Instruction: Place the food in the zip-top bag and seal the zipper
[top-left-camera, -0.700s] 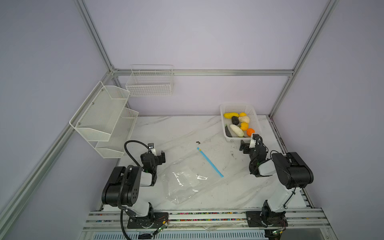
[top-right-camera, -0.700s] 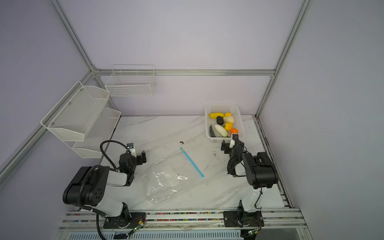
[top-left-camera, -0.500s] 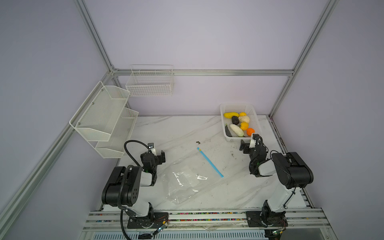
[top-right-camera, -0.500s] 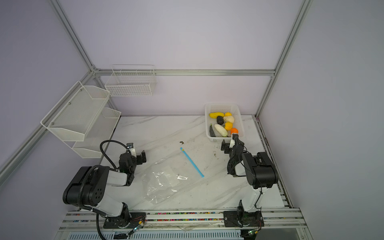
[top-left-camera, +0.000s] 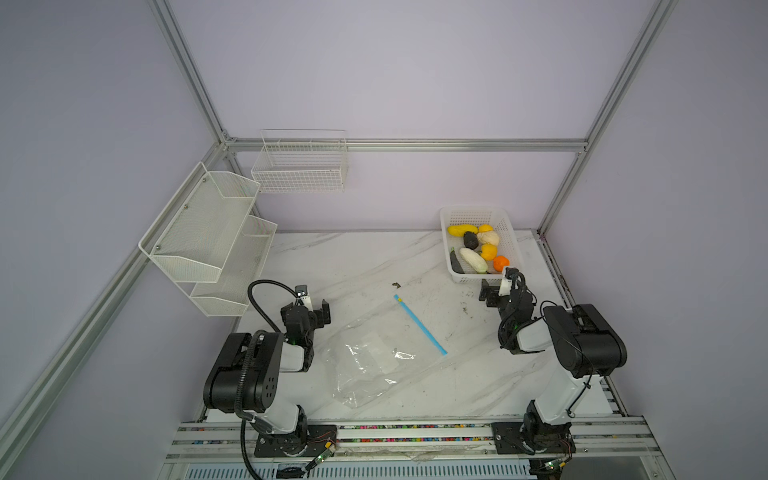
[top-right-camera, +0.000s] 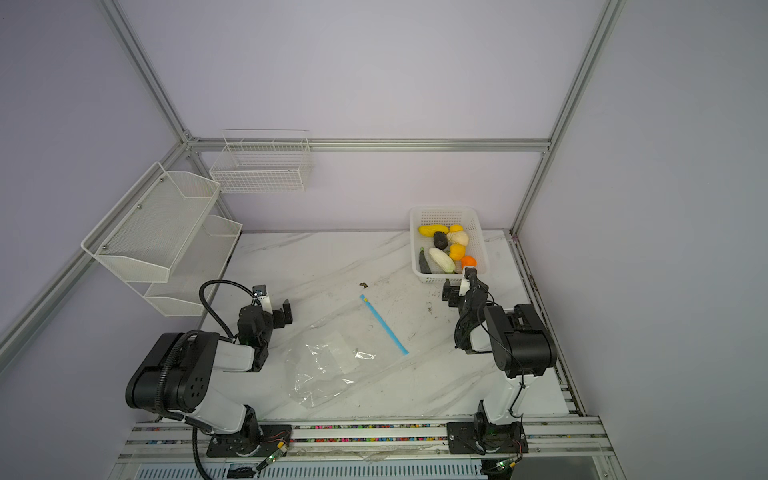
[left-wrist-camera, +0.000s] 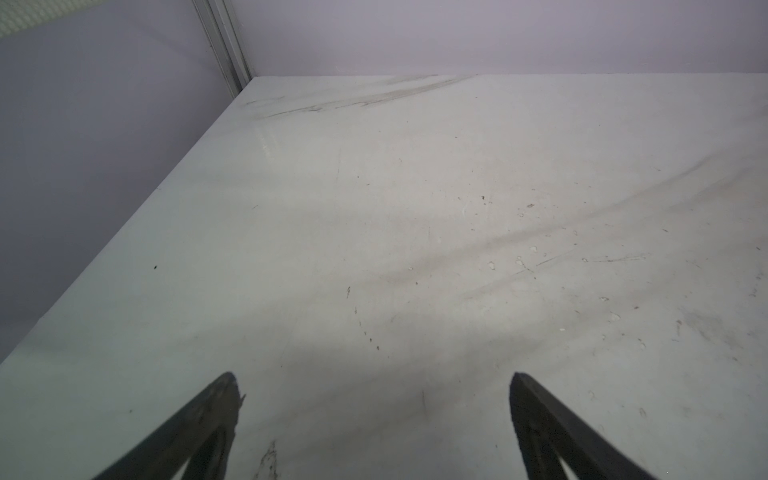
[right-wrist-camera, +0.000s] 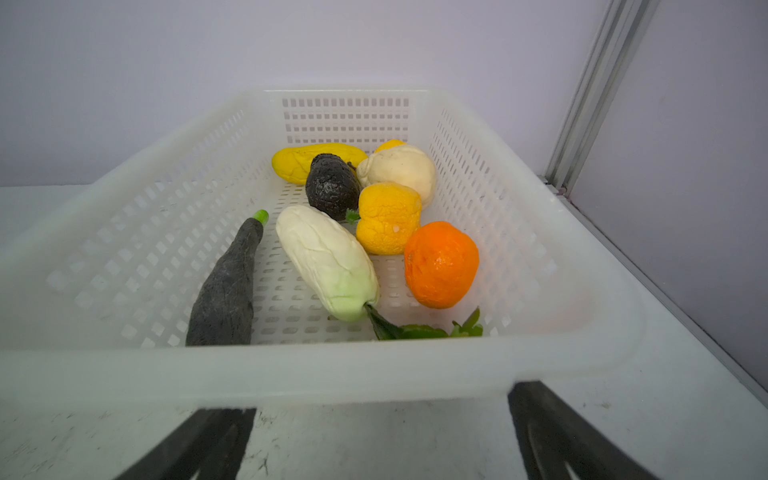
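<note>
Perhaps eight food pieces (right-wrist-camera: 328, 262), one basket (right-wrist-camera: 332, 370), one zip-top bag (top-left-camera: 365, 370)

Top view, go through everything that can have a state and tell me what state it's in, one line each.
left pincer: open, empty, over the table
right pincer: open, empty, just outside the basket
zip-top bag: lying flat on the table, no food inside
zipper: slider at the far end; sealed or not, cannot tell
food: all in the basket
basket: upright on the table
</note>
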